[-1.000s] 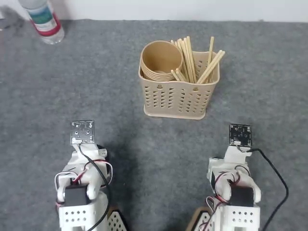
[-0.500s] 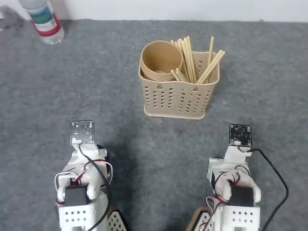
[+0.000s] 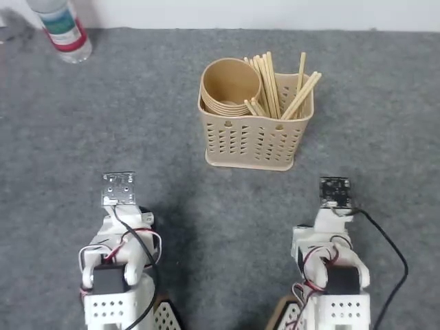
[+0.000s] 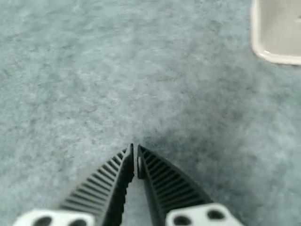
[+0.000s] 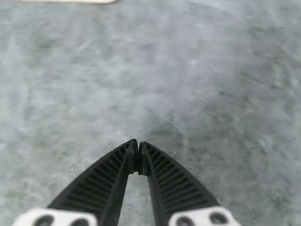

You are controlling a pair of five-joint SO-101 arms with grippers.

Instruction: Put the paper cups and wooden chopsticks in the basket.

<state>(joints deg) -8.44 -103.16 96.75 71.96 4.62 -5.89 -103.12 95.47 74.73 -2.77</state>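
Observation:
A beige perforated basket (image 3: 256, 142) stands at the middle back of the grey mat. A nested stack of brown paper cups (image 3: 229, 86) fills its left side, and several wooden chopsticks (image 3: 278, 91) lean upright in its right side. Both arms are folded back at the near edge, well short of the basket. My left gripper (image 4: 135, 153) is shut with nothing in it, just over the mat; a corner of the basket (image 4: 277, 33) shows farther off. My right gripper (image 5: 135, 147) is shut and empty too, above bare mat.
A clear plastic bottle (image 3: 60, 24) with a red and green label stands at the far left corner. The grey mat (image 3: 137, 130) lies bare between the arms and the basket. A black cable (image 3: 393, 251) trails beside the arm on the right.
The arm on the right has shifted slightly to the left. The arm on the left, the basket and its contents have not moved.

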